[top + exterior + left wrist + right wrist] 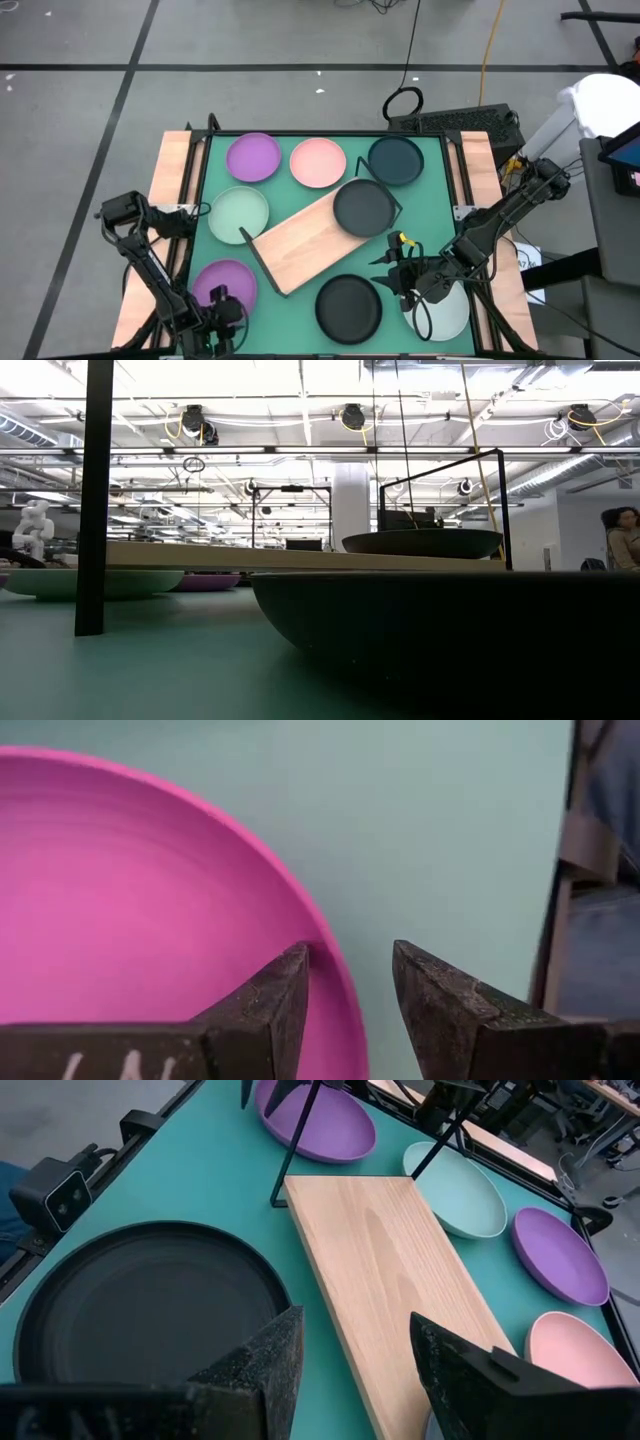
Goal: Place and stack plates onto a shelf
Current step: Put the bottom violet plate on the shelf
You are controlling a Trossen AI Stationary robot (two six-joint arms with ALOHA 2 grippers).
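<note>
The wooden shelf [305,243] lies slantwise mid-table with a black plate [364,207] on its far right end. On the green table rest a purple [253,157], a pink [318,162], a dark teal [396,161], a mint [239,211], a second black [349,307] and a near-left purple plate [224,282]. My left gripper [350,990] is open and slants down at that purple plate's rim [345,1005]: one finger over the bowl, one outside. My right gripper [355,1350] hangs open above the table between the near black plate [150,1305] and the shelf [390,1280].
A pale plate [448,315] lies under my right arm at the near right. In the low view the near black plate [440,630] fills the foreground, with the shelf's board [300,557] and black wire frame [95,500] behind it. Wooden side rails [172,170] flank the table.
</note>
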